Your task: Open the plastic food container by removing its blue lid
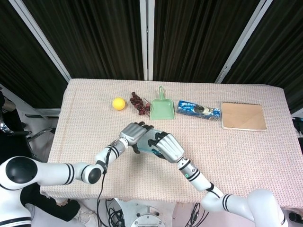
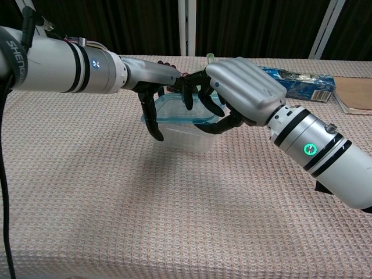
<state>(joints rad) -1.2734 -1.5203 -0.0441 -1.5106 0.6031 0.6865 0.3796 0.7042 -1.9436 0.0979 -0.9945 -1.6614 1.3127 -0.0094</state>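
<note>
The clear plastic food container (image 2: 186, 136) with its thin blue lid (image 2: 183, 113) sits near the middle of the pink woven tablecloth (image 1: 246, 151), slightly toward the near edge. It stands upright, lid facing up and lying about level; in the chest view its long axis appears to run left to right. The left hand (image 2: 160, 96) reaches over the container's left end, dark fingers curled down its side and gripping it. The right hand (image 2: 241, 93) covers the right end, fingers hooked around the lid's rim, holding it. Along the far side lie a yellow ball (image 1: 119, 103), dark red grapes (image 1: 138, 103), a green plastic dustpan (image 1: 162, 108), a blue snack packet (image 1: 198, 109) and a brown notebook (image 1: 243, 116).
</note>
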